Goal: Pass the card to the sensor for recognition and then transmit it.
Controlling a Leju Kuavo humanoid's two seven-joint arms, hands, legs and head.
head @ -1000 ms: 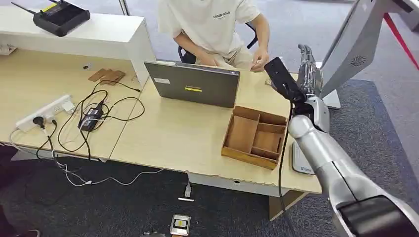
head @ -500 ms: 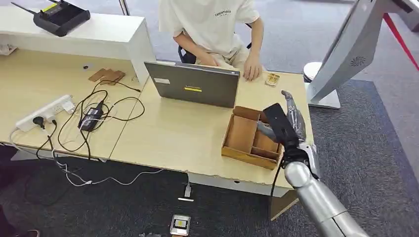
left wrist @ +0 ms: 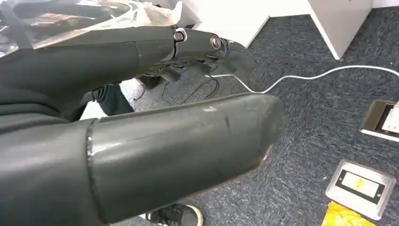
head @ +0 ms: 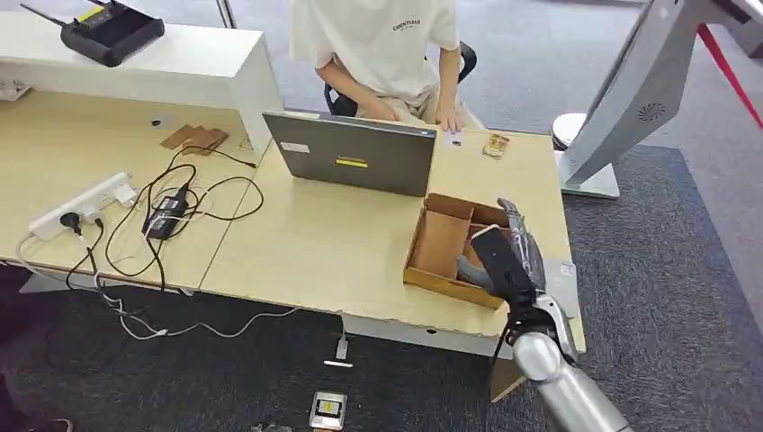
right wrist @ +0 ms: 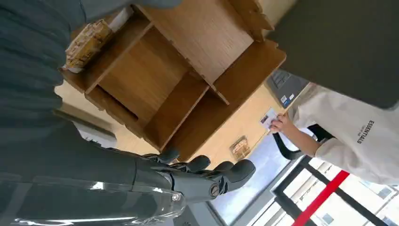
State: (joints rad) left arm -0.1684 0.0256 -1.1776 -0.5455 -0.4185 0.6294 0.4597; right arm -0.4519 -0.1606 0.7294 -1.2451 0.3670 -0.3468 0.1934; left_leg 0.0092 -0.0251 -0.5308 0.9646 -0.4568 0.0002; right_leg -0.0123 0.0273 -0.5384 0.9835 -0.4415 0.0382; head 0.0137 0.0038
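Pulling right hand (head: 511, 256) back and low over wooden tray (head: 440, 243), fingers loosely extended and holding nothing, card (head: 453, 139) now lying by person's hand (head: 444, 121) across desk, suggesting handover finishing.

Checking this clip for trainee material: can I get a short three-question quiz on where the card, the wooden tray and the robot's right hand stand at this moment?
1. True or false: the robot's right hand, by the brown wooden compartment tray, holds the small white card.
2. Where does the card lie? A) in a tray compartment; B) on the light wooden desk, beside the grey laptop; C) on the carpet.
3. Short answer: what touches the card?
Key: 1 false, the hand holds nothing; 2 B; 3 a person's hand.
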